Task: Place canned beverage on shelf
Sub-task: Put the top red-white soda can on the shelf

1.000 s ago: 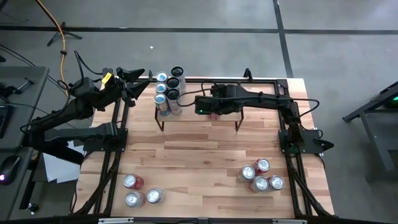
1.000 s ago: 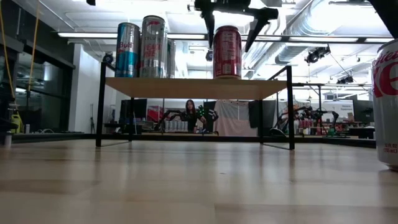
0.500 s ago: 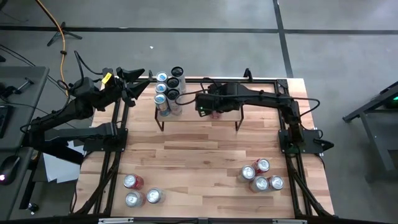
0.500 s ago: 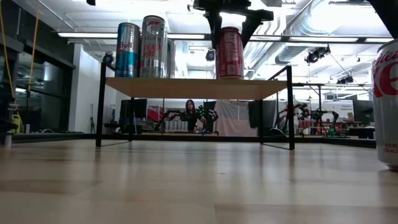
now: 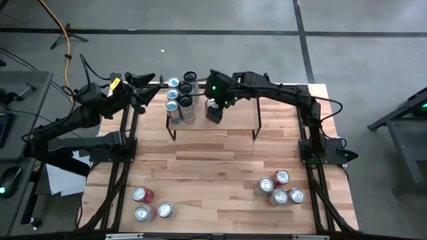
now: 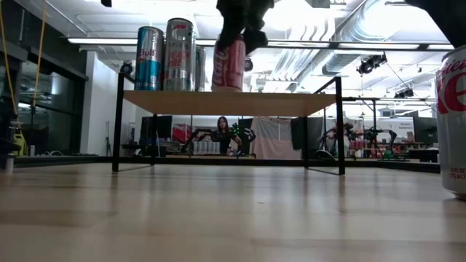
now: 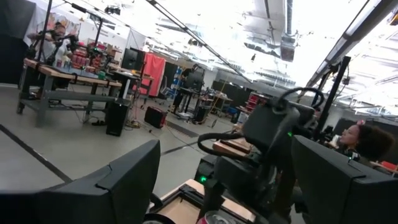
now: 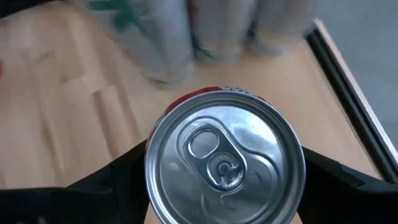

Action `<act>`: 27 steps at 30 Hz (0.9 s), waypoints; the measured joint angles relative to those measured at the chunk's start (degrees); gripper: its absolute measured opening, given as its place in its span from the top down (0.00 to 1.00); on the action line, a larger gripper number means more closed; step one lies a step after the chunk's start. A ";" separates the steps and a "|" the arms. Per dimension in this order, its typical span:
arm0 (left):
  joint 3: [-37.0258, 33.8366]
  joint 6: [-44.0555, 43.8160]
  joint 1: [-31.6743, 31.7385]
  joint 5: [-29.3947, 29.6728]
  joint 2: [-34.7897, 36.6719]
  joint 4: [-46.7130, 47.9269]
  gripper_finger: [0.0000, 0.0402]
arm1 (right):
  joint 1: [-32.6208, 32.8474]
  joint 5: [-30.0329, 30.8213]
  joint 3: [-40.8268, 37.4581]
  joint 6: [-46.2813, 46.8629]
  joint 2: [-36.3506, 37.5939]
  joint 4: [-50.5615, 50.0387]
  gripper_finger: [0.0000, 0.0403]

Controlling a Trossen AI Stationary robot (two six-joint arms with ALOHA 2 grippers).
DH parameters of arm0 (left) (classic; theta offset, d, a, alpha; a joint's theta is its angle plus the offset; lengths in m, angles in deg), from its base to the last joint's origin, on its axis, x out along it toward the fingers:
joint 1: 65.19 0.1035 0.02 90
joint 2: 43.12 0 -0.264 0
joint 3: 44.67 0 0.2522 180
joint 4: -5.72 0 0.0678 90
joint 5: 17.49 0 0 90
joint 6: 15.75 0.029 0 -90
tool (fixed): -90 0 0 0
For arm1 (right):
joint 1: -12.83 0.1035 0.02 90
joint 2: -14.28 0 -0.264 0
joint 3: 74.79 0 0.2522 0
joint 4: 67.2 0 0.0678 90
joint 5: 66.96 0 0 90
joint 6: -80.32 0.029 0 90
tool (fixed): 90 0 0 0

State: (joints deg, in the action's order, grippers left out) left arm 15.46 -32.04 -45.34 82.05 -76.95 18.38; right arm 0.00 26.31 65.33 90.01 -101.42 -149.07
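Note:
A red can [image 6: 228, 65] stands on the shelf [image 6: 229, 102], a wood plank on thin black legs at the table's far edge. My right gripper [image 8: 225, 171] is above it, shut on its top end. In the high view the gripper [image 5: 214, 111] hides the can. Several taller cans [image 5: 180, 100] stand on the shelf's left end, just left of the red can. My left gripper [image 5: 148, 90] waits open off the shelf's left end, holding nothing. My right gripper pinches the red can just below its top rim [image 8: 154, 152], one finger [image 8: 118, 174] on each side. The fingers come from above, slanting down. The can leans a little. I cannot tell whether its bottom [image 6: 227, 89] rests on the plank or hangs just over it.
Several cans [image 5: 280, 188] stand near the table's right front, and three more [image 5: 150, 205] at the left front. One of them [image 6: 453, 124] looms at the low view's right edge. The shelf's right half [image 5: 241, 117] is bare wood. A person [image 6: 222, 131] sits in the room behind.
My right gripper stood open over the red can, then rolled its wrist and shut on the can's top. It has since carried the can along the shelf toward the table's left, up to the tall cans. The can stood upright before and now leans.

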 joint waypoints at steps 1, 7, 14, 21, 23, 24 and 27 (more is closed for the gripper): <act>0.00 -0.02 -0.01 0.00 0.00 0.00 0.24 | -0.59 -1.90 0.01 -2.56 0.00 0.59 0.29; 0.00 -0.02 0.01 0.02 -0.02 0.00 0.24 | -3.96 -7.80 0.00 -12.59 0.00 -1.58 0.29; 0.00 -0.02 0.01 0.02 -0.02 0.00 0.24 | -5.03 -14.23 -0.79 -19.25 0.09 -1.12 0.29; 0.00 -0.04 0.01 0.04 -0.02 -0.02 0.24 | -4.41 -14.64 -4.21 -23.69 0.68 1.19 0.28; 0.00 -0.06 0.00 0.04 -0.02 -0.02 0.24 | -4.10 -14.59 -4.29 -23.73 0.56 2.04 0.24; 0.00 -0.06 0.01 0.04 -0.02 -0.02 0.24 | -3.95 -14.39 -4.35 -23.74 0.50 2.72 0.21; 0.00 -0.07 0.00 0.04 -0.02 -0.02 0.24 | -3.62 -14.30 -4.42 -23.73 -0.12 2.74 0.14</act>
State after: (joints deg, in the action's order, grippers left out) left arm 15.46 -32.11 -45.34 82.09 -76.97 18.35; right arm -3.62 12.00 60.91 66.28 -101.54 -146.34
